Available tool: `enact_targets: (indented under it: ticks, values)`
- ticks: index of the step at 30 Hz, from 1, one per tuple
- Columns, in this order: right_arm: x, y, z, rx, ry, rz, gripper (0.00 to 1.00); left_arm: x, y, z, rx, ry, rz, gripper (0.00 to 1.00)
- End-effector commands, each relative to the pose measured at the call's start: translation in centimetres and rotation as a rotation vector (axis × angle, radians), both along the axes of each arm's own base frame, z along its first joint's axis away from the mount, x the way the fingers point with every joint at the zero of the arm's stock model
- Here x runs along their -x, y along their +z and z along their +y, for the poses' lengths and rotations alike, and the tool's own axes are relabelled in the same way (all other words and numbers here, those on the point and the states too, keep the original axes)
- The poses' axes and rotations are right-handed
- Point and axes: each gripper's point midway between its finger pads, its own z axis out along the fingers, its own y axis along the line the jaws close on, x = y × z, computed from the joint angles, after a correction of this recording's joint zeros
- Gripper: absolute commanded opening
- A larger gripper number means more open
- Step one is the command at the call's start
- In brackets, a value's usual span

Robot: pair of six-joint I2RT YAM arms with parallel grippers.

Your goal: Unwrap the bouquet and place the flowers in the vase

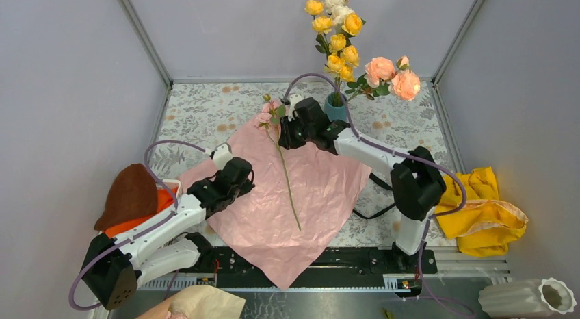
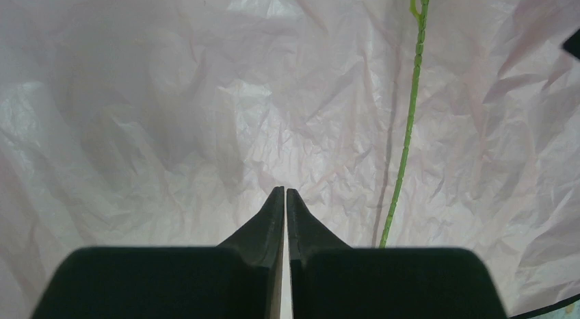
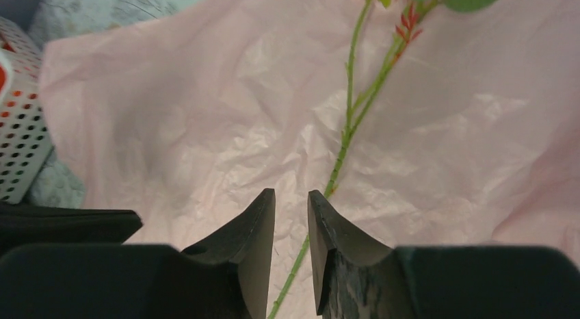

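Flowers (image 1: 342, 45): the yellow and peach ones stand in the teal vase (image 1: 335, 111) at the back. One pink-headed stem (image 1: 287, 175) lies alone on the spread pink paper (image 1: 328, 196). My right pincer (image 3: 292, 196) is still above that stem just below its leaves. Its jaws are narrow, but the gap is wider than the stem, so not gripped, I judge. Taking it high should keep the bloom from drooping. Left pincer (image 2: 285, 190) is closed and empty over the sheet, likely there to pin it.
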Motion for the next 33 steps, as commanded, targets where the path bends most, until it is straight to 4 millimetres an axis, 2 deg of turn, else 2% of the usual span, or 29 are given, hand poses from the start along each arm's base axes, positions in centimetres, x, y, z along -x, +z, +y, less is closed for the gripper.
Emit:
enact_targets:
  ticks: [1,8,14,21,27,33]
  values:
    - [-1.3,-0.4,0.0,0.075,-0.045,-0.003,0.30,-0.3,-0.2,0.7,-0.013,0.034,-0.009,0.09]
    - [-1.2,-4.5,0.6,0.151,-0.040,0.080,0.29,-0.2,-0.4,0.8,-0.019,0.036,-0.007,0.09]
    - [-0.2,-6.7,2.2,0.180,-0.004,0.117,0.31,-0.2,-0.4,0.9,-0.020,0.037,-0.006,0.09]
    - [-0.5,-9.3,2.5,0.237,-0.019,0.158,0.36,-0.1,-0.5,0.9,-0.019,0.035,-0.006,0.09]
    - [-0.9,-10.2,2.2,0.287,-0.041,0.150,0.37,-0.1,-0.5,0.9,-0.019,0.035,-0.005,0.09]
    - [-1.8,-8.8,0.9,0.323,-0.099,0.093,0.37,-0.2,-0.5,0.9,-0.019,0.035,-0.007,0.09]
